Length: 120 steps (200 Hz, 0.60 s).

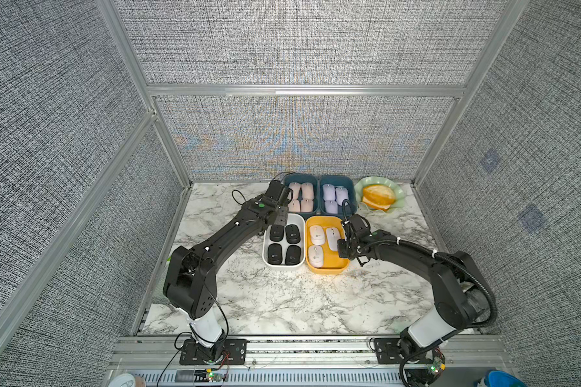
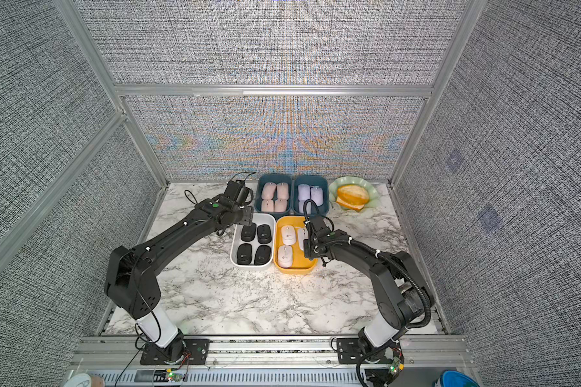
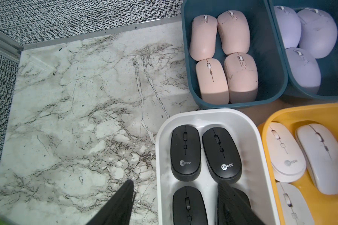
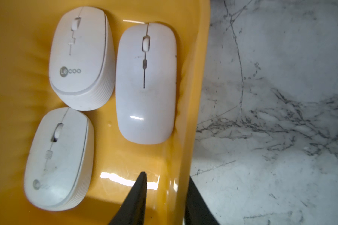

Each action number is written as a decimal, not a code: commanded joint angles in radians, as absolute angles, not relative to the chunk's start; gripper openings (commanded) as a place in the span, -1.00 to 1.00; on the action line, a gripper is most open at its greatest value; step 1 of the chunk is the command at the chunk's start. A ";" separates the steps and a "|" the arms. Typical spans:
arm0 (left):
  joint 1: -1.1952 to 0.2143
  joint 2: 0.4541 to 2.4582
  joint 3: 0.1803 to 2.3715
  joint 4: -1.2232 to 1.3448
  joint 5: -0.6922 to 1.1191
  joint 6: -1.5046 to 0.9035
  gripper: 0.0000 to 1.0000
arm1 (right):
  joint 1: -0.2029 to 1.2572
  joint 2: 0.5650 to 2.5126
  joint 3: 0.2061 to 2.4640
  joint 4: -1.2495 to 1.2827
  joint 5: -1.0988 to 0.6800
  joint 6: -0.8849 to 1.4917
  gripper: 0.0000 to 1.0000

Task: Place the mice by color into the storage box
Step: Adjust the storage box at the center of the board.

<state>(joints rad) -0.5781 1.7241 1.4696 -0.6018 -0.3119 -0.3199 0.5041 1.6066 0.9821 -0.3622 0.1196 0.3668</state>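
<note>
Both arms bend at the elbow and reach inward over a white marble-patterned tabletop point(image 1: 282, 301) toward four storage boxes set two by two.

The left arm point(image 1: 228, 234) stretches forward and to its right, wrist tipped down. The left gripper point(image 3: 175, 182) hangs over the far left corner of a white plastic box point(image 1: 284, 266). Its jaws stand well apart and hold nothing, one finger over bare marble and the other over a mouse inside the box. Four black oval mice point(image 1: 293, 234) lie below and just right of this gripper. Just beyond it, four pale pink mice point(image 3: 203, 37) fill a dark teal box point(image 3: 265, 39).

The right arm point(image 1: 416, 254) folds at its elbow and reaches to its left. The right gripper point(image 4: 166, 175) points down at the right rim of a yellow plastic box point(image 4: 18, 58). Its jaws are partly apart, one finger inside the wall and one outside. Whether they touch the rim cannot be told. Three white mice point(image 4: 144, 83) rest in this box, just left of the gripper. Beyond it, three lilac mice point(image 3: 316, 33) sit in a second dark teal box point(image 3: 336, 78).

All fourteen mice lie sorted by colour. Farther right of that gripper, an orange-yellow bread roll point(image 1: 379, 194) sits on a pale green scalloped dish point(image 1: 361, 186).
</note>
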 commanded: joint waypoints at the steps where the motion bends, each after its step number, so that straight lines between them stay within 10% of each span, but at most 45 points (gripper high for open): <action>1: -0.579 1.712 1.472 -0.597 -0.304 -0.326 0.41 | 0.504 1.582 1.025 -0.403 0.152 0.354 -0.20; 46: -0.577 1.660 1.438 -0.560 -0.344 -0.355 0.42 | 0.434 1.450 1.114 -0.479 0.215 0.331 0.17; 120: -0.577 1.579 1.384 -0.506 -0.409 -0.364 0.41 | 0.216 1.784 1.451 -0.481 0.016 0.315 0.05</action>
<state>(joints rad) -0.5762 1.5871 1.3827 -0.5266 -0.3847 -0.3599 0.2432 1.6917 1.3617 -0.4618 0.0963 0.3260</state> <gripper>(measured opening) 0.708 0.544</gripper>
